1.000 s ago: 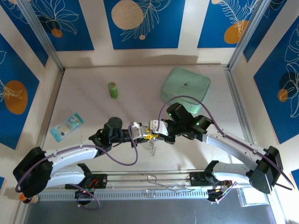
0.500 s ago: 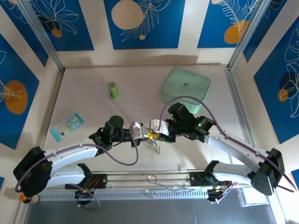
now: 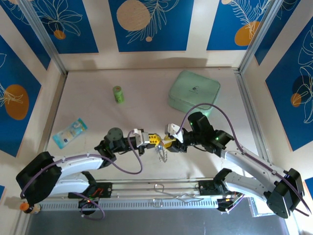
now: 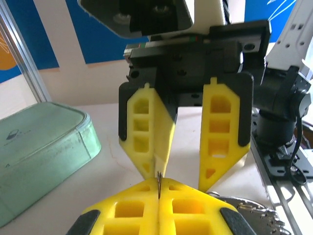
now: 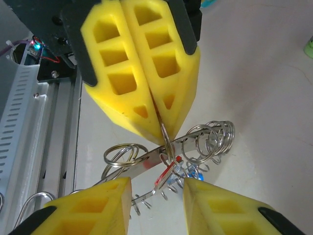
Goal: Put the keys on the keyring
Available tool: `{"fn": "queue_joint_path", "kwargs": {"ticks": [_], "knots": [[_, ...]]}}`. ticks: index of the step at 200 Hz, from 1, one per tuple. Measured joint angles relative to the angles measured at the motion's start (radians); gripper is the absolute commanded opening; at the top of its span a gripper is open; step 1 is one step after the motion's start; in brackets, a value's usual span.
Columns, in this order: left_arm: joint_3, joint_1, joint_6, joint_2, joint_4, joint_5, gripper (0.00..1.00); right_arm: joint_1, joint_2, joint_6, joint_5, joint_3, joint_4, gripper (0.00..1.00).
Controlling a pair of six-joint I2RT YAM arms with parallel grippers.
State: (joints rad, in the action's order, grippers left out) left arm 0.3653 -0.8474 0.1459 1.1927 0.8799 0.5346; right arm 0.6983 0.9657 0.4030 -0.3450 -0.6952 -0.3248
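Lena: Since a second ago the right gripper [image 3: 170,142] has let go. Its yellow fingers, pressed together at the ring back then, now stand wide apart with nothing between them.

Omar: And the left gripper [image 3: 152,140]?

Lena: It has risen a little and is clamped tight. From the right wrist, its two wedge-shaped yellow fingers [image 5: 132,93], latticed with square cut-outs, meet flat. A thin steel wire of the keyring [image 5: 171,152] runs up between their tips.

Omar: Where is the keyring, then?

Lena: It hangs from that pinch, between the two grippers, well above the pale matte table. It is a bristling bunch of shiny split rings, coiled loops and a flat polished strip.

Omar: And the keys [image 5: 182,164]?

Lena: A red tag and a blue tag show high in the bunch, small and blurred. Whether the keys are threaded on the wire cannot be told.

Omar: What else is on the table?

Lena: A mint-green case [image 3: 194,90] with rounded corners and a seam round its edge sits at the back right. A small green cylinder [image 3: 117,94] is at the back, and a glossy blue packet [image 3: 70,132] lies flat on the left. All are well apart from the grippers.
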Motion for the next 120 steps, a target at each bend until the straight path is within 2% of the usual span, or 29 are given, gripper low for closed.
{"fn": "queue_joint_path", "kwargs": {"ticks": [40,81,120], "knots": [[0.0,0.0,-0.03,0.014,0.046,0.028,0.0,-0.007,-0.004,-0.02,-0.005,0.002,0.033,0.34],[0.0,0.0,-0.041,0.027,0.064,0.045,0.0,-0.012,-0.014,-0.03,-0.036,0.002,0.039,0.28],[0.0,0.0,-0.045,0.032,0.078,0.052,0.0,-0.013,-0.014,-0.035,-0.057,0.002,0.047,0.15]]}}
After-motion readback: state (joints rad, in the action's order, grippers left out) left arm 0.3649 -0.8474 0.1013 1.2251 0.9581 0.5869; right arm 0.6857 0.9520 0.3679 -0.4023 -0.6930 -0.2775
